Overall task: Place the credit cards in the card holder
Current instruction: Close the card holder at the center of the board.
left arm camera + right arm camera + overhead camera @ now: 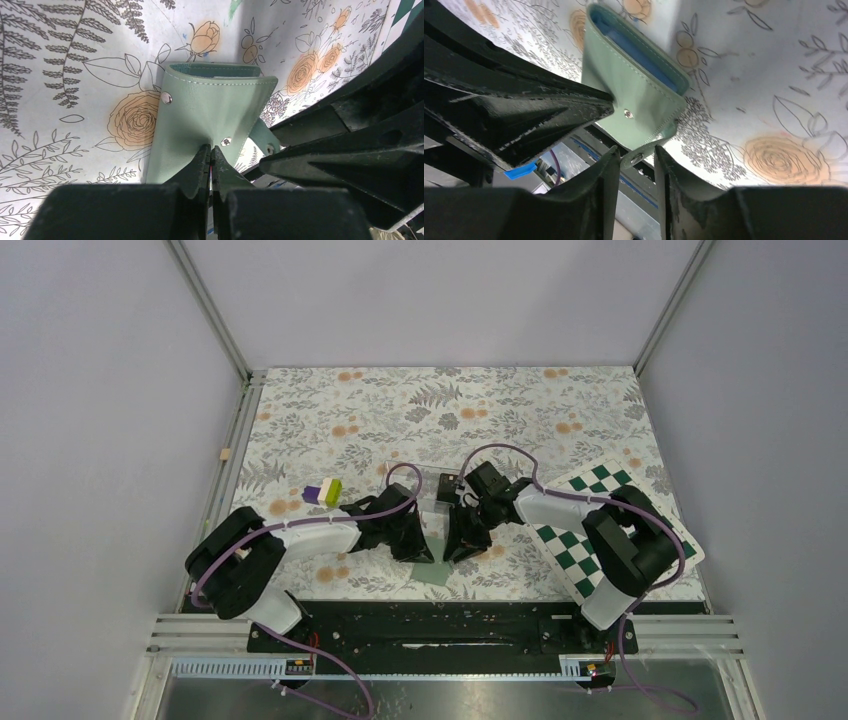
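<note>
**Floral desk (600, 410): wallet (210, 110) near the front edge**

The green wallet sits at the desk's front middle, between both arms, partly open with its blue pocket showing. I have my left fingers (199, 162) closed against its face. My right fingers (606, 170) stand apart, with the snap tab (638, 158) between them.

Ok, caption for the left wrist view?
Left pincer shut against the face of the green card holder, floral tablecloth below; right pincer alongside.
</note>
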You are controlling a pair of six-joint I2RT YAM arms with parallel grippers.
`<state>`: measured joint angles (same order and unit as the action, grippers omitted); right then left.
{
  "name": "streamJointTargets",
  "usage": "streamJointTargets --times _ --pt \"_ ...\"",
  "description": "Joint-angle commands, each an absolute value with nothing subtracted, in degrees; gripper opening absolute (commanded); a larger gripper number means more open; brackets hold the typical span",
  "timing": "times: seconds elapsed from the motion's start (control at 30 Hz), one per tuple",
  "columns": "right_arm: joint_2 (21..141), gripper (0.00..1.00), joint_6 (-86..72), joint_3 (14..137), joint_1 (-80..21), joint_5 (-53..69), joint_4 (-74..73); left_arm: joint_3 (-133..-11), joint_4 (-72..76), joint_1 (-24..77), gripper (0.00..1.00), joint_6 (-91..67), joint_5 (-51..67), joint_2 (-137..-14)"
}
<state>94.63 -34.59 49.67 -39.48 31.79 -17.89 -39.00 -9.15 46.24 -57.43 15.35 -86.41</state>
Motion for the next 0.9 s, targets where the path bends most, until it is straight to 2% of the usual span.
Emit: streamJointTargets --times 0.0,0.1,0.27,0.33,0.43,0.57,0.87 --pt "96.3 0.42 -37.7 50.6 -40.1 35.6 -11.8 -40.2 -9.8 46.2 0.0 -56.8 12.6 -87.3" --pt "97.1 0.46 -38.9 50.1 -40.0 36.1 -9.8 -40.3 -9.4 46.2 0.0 -56.7 13.4 -86.6" --pt "96.9 0.46 -40.4 49.5 -40.0 35.8 -7.5 -38.6 -4.3 46.1 0.01 -58.2 17.4 -84.9" --pt "97.6 0.44 -40.3 50.0 -40.0 35.4 -7.9 -38.0 -2.6 46.0 0.05 -58.9 18.2 -84.4" --pt "98.1 0.39 -40.0 50.4 -40.1 34.6 -9.1 -37.2 -0.9 45.6 0.17 -59.8 19.2 -84.0" --pt "98.0 0.33 -39.4 50.6 -40.1 32.9 -10.6 -34.9 3.0 44.3 0.24 -62.4 20.4 -83.0" --pt "99.0 0.24 -39.5 50.4 -40.1 31.9 -10.9 -30.8 9.4 43.3 0.24 -65.6 23.5 -82.2"
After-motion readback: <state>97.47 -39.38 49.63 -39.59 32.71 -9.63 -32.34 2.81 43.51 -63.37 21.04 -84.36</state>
